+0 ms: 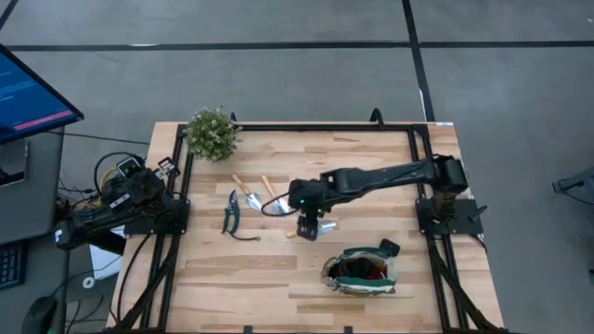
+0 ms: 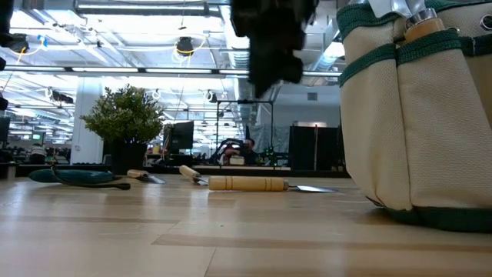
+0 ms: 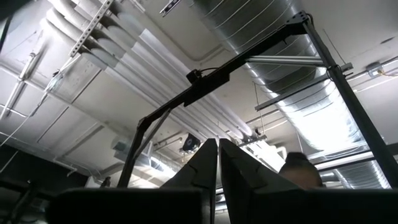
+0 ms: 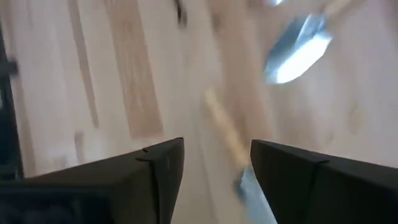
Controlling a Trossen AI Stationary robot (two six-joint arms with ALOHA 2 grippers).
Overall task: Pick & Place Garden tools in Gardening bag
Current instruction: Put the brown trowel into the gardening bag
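Task partly done by our read: gardening bag (image 1: 360,272) sits on the table (image 1: 232,278) near the front-right edge w/ red stuff showing inside (likely the gloves) and, in the low view, a wooden handle (image 2: 423,29) sticking out of a side pocket, so we judge at least a couple items already in. Left on the table: pruning shears (image 1: 231,211) mid-left, two wooden-handled tools (image 1: 248,193) just beside them twd the centre, plus one more wood-handled tool (image 2: 247,183) lying flat under the right arm. Right gripper (image 1: 311,225) hangs above that tool, fingers (image 4: 151,172) apart w/ nothing between them; in the right wrist view the handle (image 4: 225,132) runs into the gap between the fingers, not touching, so we read this as lining up the next pick. Left gripper (image 3: 218,169) parked off the table's left edge, pointing up at the ceiling, fingers pressed together, empty. Approx 3–4 items to go. Surface: light butcher-block wood table in a black frame, potted plant (image 1: 213,134) at back-left corner. Room: grey floor w/ dark lines, monitor (image 1: 28,93) far left, open lab w/ exposed ducts and ceiling lights behind.
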